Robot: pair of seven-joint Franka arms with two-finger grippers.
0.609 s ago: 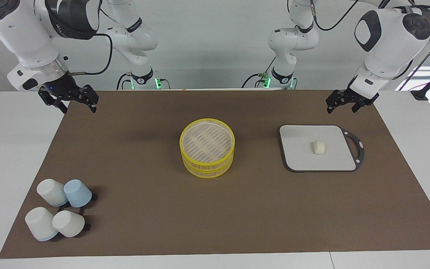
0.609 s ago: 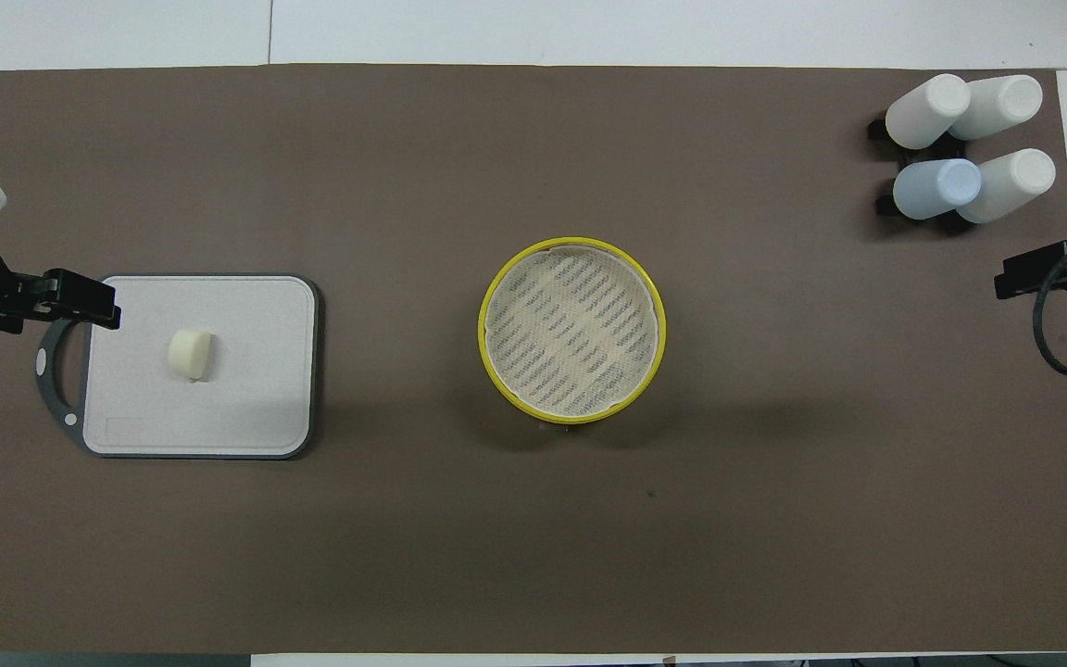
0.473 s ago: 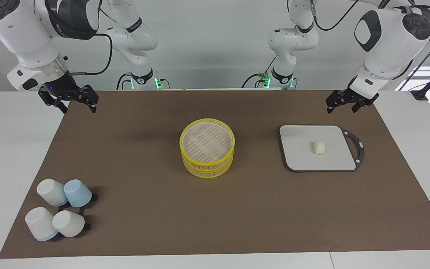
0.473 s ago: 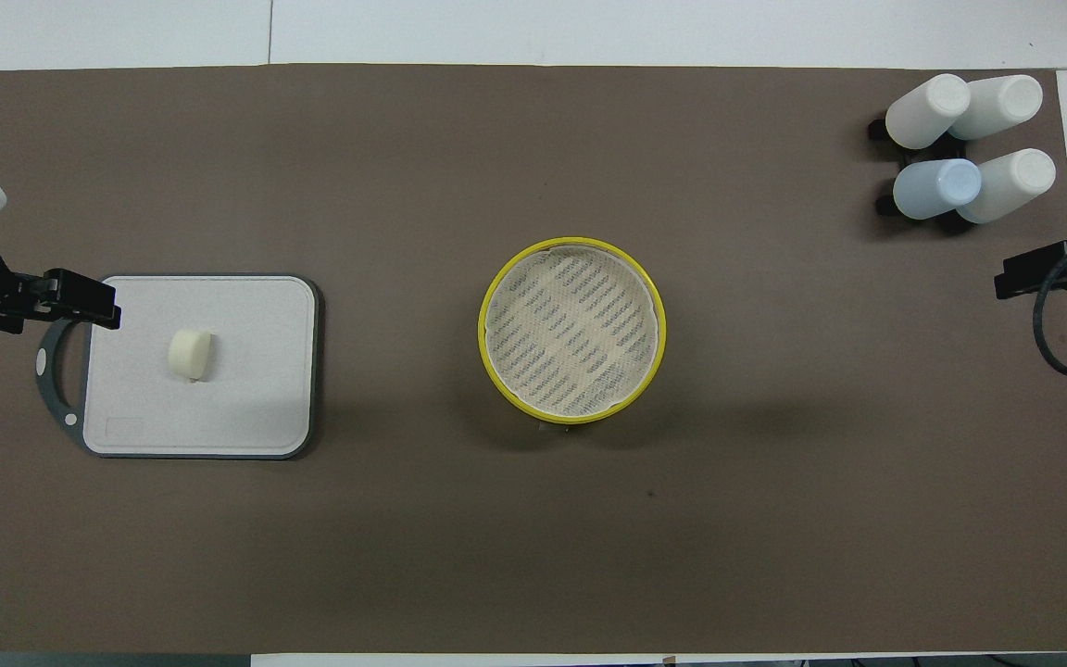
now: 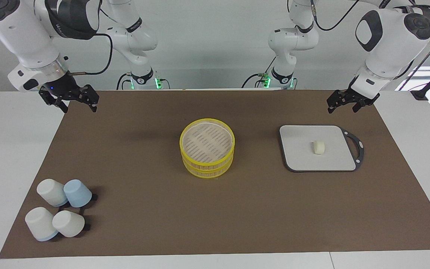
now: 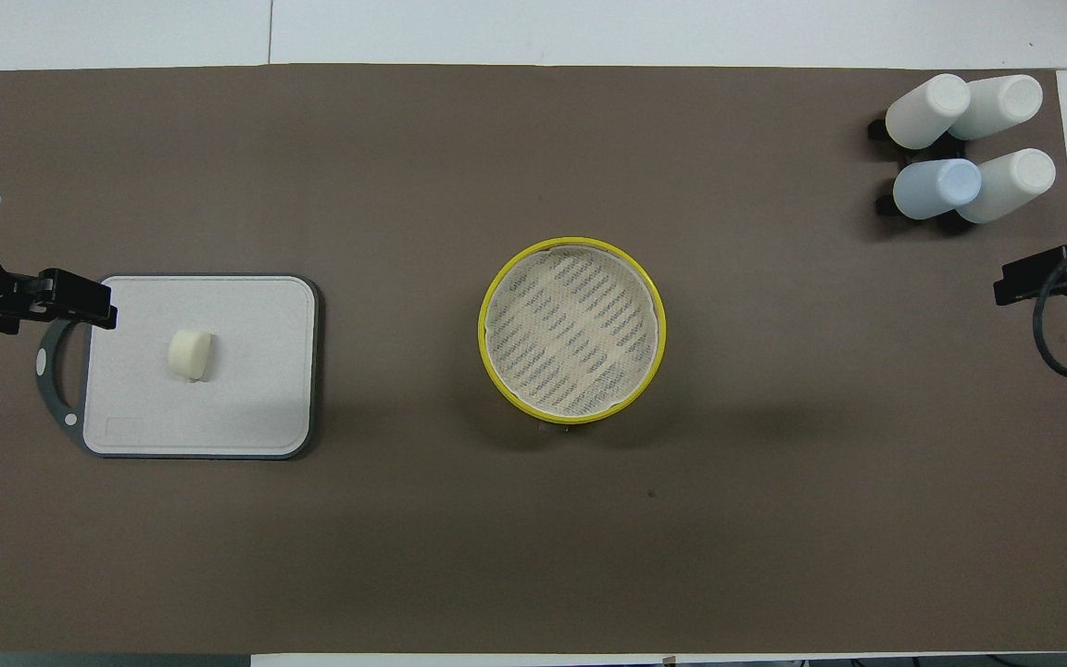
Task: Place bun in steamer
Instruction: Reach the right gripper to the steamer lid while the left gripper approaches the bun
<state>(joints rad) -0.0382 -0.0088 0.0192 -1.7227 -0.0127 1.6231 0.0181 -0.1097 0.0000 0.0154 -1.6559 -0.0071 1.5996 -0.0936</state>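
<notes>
My left tool (image 5: 342, 105) hangs in the air over the mat's (image 5: 155, 224) edge at the left arm's end of the surface (image 5: 416, 127). Its jaws are spread wide and hold nothing. My right tool (image 5: 74, 104) hangs over the mat's edge at the right arm's end, also spread wide and holding nothing. In the overhead view only a tip of each shows at the frame's sides.

Next out from the left tool I see the board (image 5: 301, 157), flat on the mat, its black handle (image 5: 357, 147) pointing toward the left arm's end. The bun (image 5: 318, 147) lies on the board, about at its middle, touched by nothing and well apart from both tools.

The steamer (image 5: 207, 164) stands at the middle of the mat, about as far from the robots as the board, two tiers stacked, with yellow rims. Its woven lid is on; the bun is not in it.

Farthest from me, at the right arm's end, four cups (image 5: 60, 213) sit in a tight cluster, upside down: three white and one pale blue.
</notes>
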